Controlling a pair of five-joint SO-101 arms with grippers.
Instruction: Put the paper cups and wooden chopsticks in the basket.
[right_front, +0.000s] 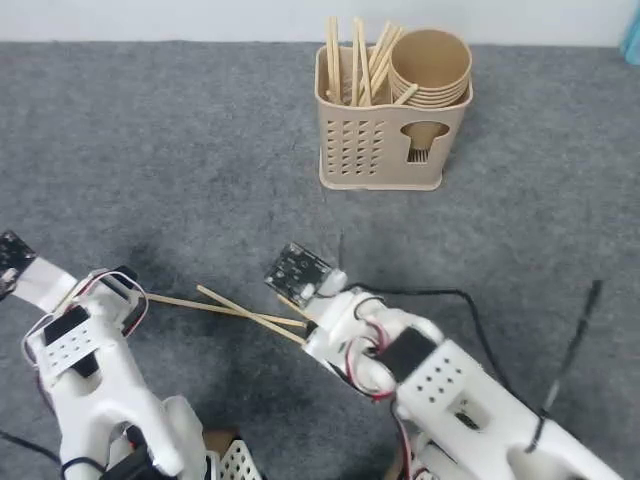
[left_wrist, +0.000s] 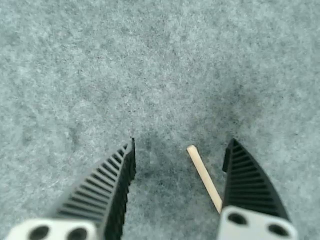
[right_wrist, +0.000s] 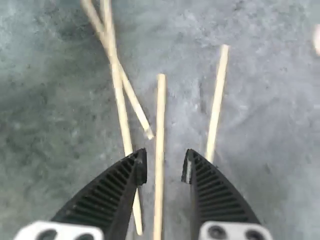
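A beige perforated basket (right_front: 352, 150) stands at the far middle of the grey carpet, holding a stack of paper cups (right_front: 431, 66) and several wooden chopsticks (right_front: 356, 62). More loose chopsticks (right_front: 232, 311) lie crossed on the carpet between my two arms. My left gripper (left_wrist: 182, 147) is open just above the carpet, with one chopstick's end (left_wrist: 204, 176) lying close to one finger. My right gripper (right_wrist: 165, 154) is open, low over the carpet, and a chopstick (right_wrist: 160, 115) runs between its jaws. Two crossed chopsticks (right_wrist: 118, 85) lie to one side of it and another (right_wrist: 216, 100) to the other.
Black cables (right_front: 482, 335) trail over the carpet by the right arm, and one thin cable (right_front: 575, 345) rises near the right edge. A blue object (right_front: 632, 40) shows at the far right corner. Open carpet lies between the arms and the basket.
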